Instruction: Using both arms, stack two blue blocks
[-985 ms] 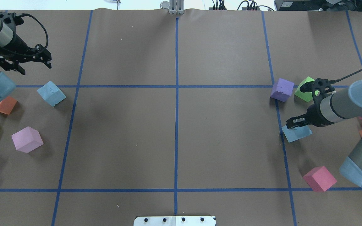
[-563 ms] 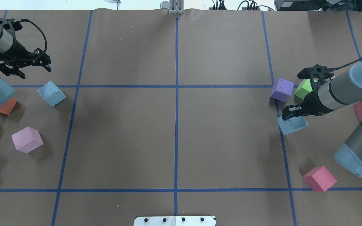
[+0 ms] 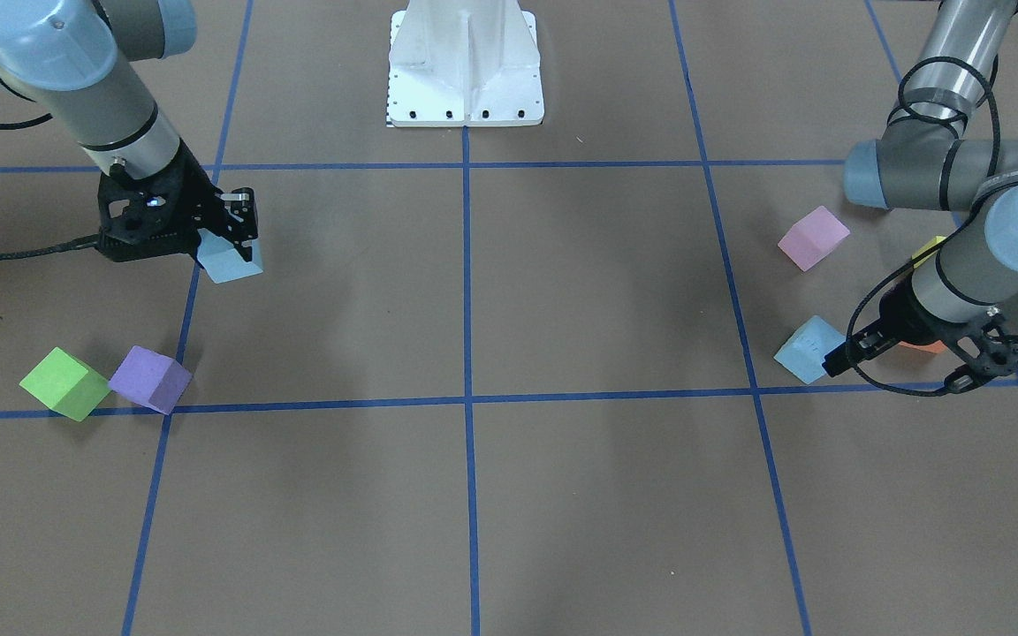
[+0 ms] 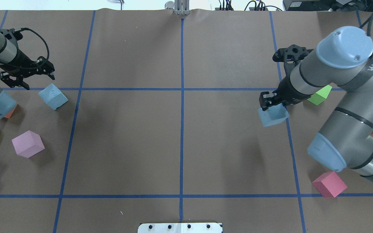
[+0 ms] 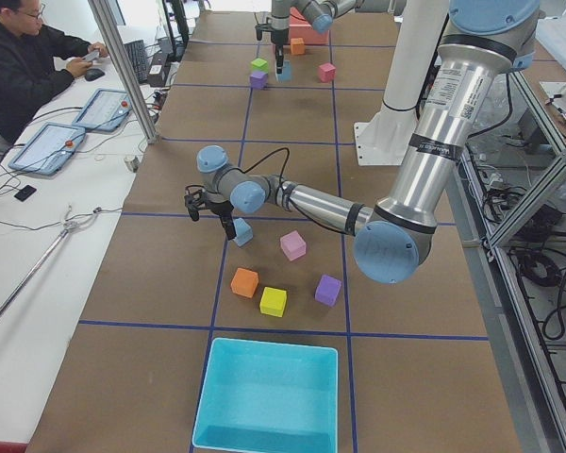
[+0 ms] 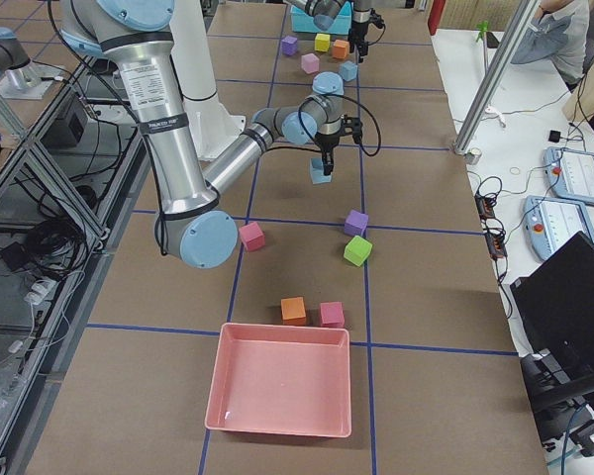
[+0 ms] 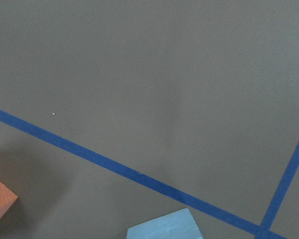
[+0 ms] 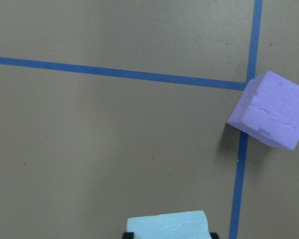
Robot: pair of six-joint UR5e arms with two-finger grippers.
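**My right claw (image 4: 273, 108) grips 1 pale blue foam cube (image 4: 272, 116); my left claw (image 4: 40, 82) hangs open and empty near the other.**

My 2 right fingers are pressed against opposite faces of the cube, and it hangs clear of the bench (image 4: 180, 145), its shadow falling well apart from it. From overhead it shows just beside a blue tape line (image 4: 290, 145). A purple cube (image 3: 151, 378) and a green cube (image 3: 64, 382) lie side by side on the paper farther out from me. The second blue cube (image 4: 53, 96) rests on the bench on my left side, turned askew to the grid, with a faint embossed mark on its top face. My left fingers are spread wide just beyond it and touch nothing. A pink cube (image 4: 28, 144) lies nearer to me.
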